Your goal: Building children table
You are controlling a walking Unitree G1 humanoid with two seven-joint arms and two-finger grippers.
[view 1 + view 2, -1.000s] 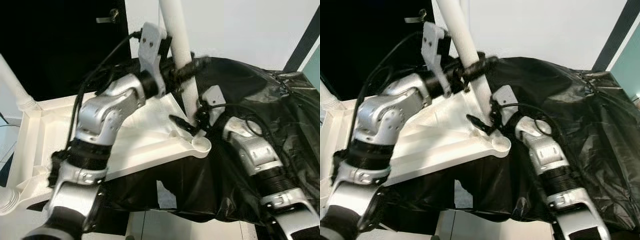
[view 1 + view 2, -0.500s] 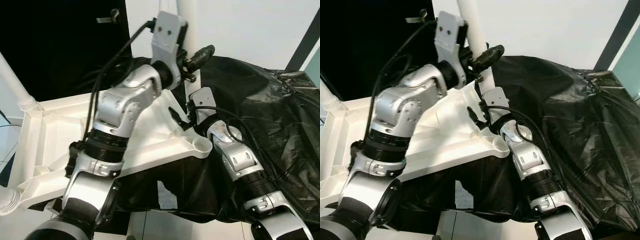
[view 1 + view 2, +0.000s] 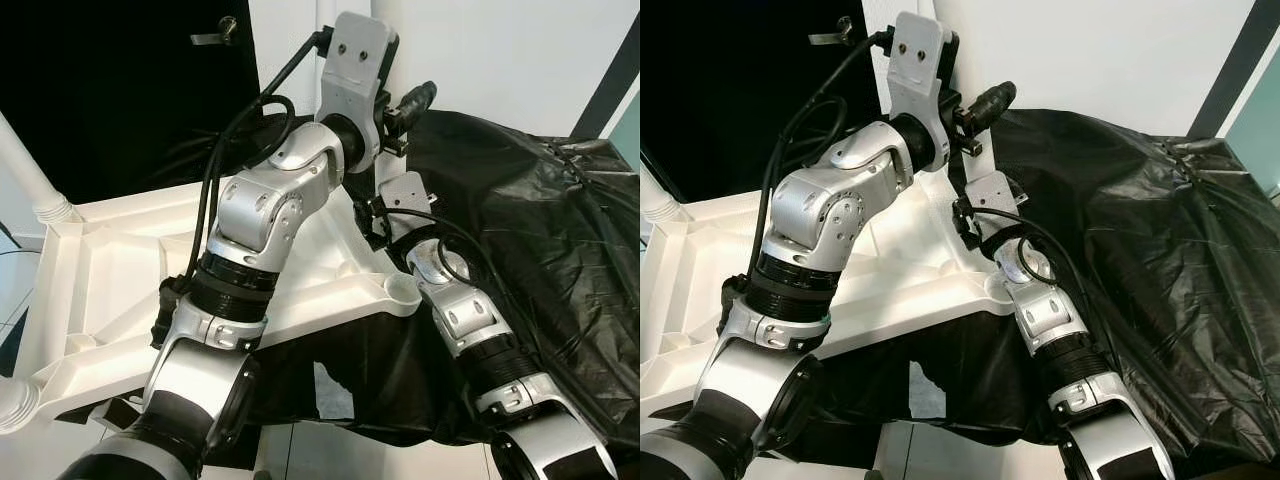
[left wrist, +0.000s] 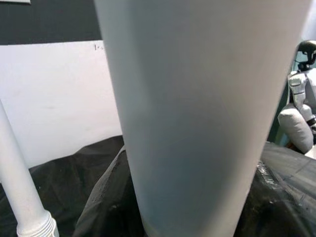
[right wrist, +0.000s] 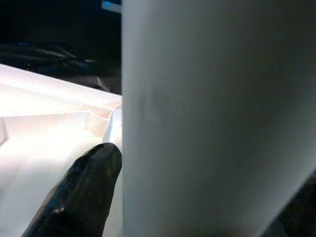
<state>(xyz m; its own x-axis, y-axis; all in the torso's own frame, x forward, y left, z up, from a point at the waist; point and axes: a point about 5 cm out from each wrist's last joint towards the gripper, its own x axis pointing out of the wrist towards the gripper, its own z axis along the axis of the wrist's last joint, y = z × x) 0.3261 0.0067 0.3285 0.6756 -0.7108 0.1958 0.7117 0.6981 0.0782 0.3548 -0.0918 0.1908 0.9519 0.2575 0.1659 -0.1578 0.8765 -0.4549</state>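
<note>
The white table top lies upside down on a surface covered in black plastic. At its near right corner a white table leg stands upright, largely hidden behind my left wrist in the eye views. My left gripper is shut around this leg high up, one black finger wrapping it. Lower down, near the leg's foot, my right gripper is closed on the same leg, with one finger pressed against its side and the other hidden behind it.
A second leg stands in the far left corner, and a third leg end shows at the near left. The near right corner socket has the held leg at it. A dark doorway lies behind, a white wall to the right.
My left wrist has shifted right with the leg, which now stands straighter. The right forearm has swung left, closer in under the left gripper.
</note>
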